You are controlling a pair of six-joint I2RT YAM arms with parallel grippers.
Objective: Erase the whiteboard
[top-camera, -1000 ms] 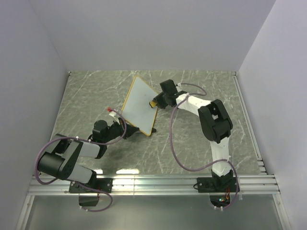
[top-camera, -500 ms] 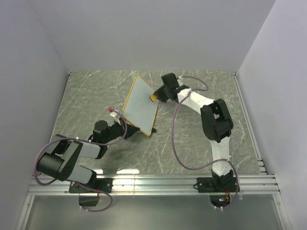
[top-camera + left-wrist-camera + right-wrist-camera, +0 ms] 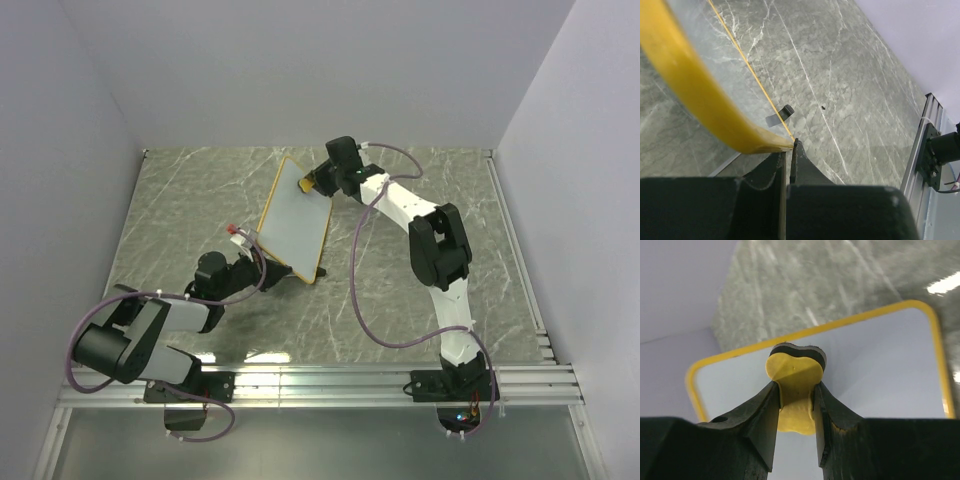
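The left tool (image 3: 789,152) is clamped on the near lower corner of the whiteboard (image 3: 295,222), propping it tilted over the middle of the worktop (image 3: 180,200). The board looks light, stiff and slick-faced, and is best gripped by its yellow frame (image 3: 695,95). The right tool (image 3: 795,390) pinches a small yellow eraser (image 3: 794,371) at the board's far upper edge. Bare worktop surrounds the board, so there is room to sweep.

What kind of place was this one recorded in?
Probably a lab robot test cell: a marble-patterned tabletop boxed in by plain white walls, with robot arms bolted to an aluminium rail at its near edge.
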